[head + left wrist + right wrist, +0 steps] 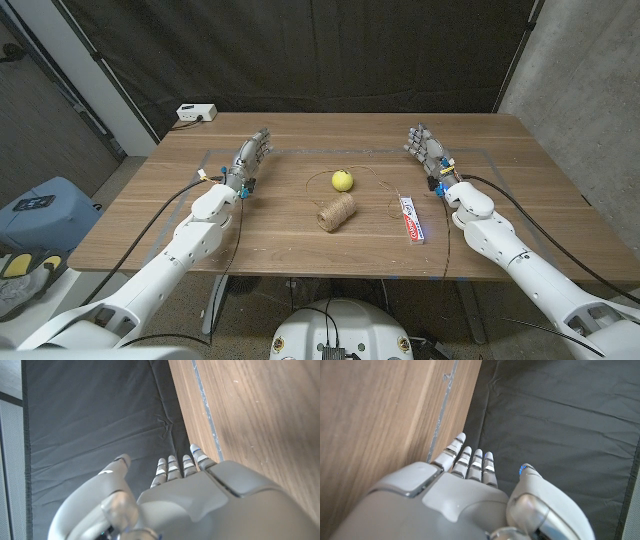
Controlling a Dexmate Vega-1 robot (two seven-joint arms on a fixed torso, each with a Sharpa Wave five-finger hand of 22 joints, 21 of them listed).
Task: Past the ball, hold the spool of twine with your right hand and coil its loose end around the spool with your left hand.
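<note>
— Looking down from the head view, where does the spool of twine (337, 211) sit?

— Near the middle of the wooden counter (290, 240), lying on its side, just nearer the robot than the yellow-green ball (342, 180). Its loose end (378, 178) loops thinly around the ball and trails off toward the right.

— Anything else beside it?

— A toothpaste tube (411, 218) lies to the right of the spool, apart from it. A small white box (195, 113) sits at the counter's far left corner.

— And the hands?

— The left robot hand (252, 157) is released, fingers stretched out and holding nothing, well left of the spool. The right robot hand (427, 150) is likewise released, fingers extended, well to the right, beyond the tube. Both wrist views show straight fingers (172, 467) reaching toward the dark curtain (570, 415) past the counter's edge.
</note>
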